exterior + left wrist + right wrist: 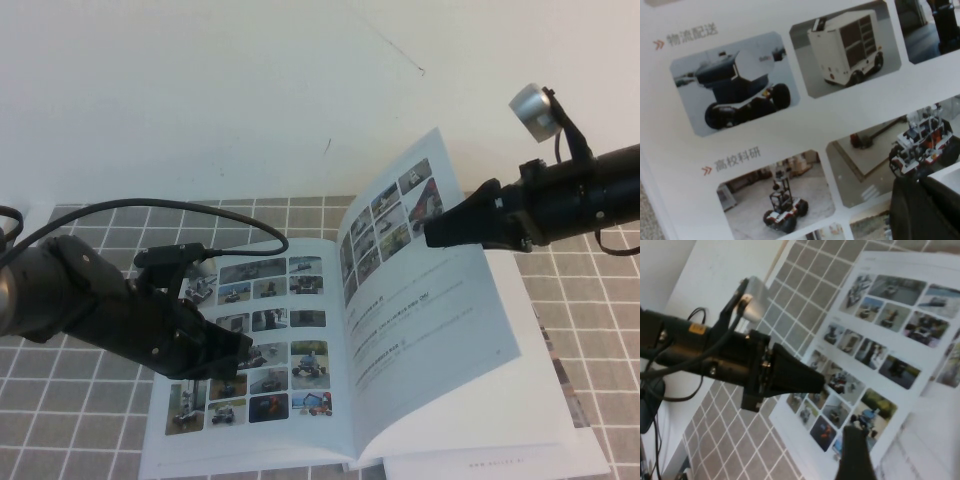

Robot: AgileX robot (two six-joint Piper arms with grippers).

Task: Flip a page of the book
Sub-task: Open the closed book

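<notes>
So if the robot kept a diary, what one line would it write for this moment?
page: lifted, standing mid-turn | right pincer: open, at the page's raised edge | left pincer: resting on the book, left photo page

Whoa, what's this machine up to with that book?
It is turning a page. The left gripper presses on the photo-grid leaf of the open book, pinning it flat. The page stands lifted, tilting over the spine, with the right gripper at its upper edge, open; whether it touches is unclear.
</notes>
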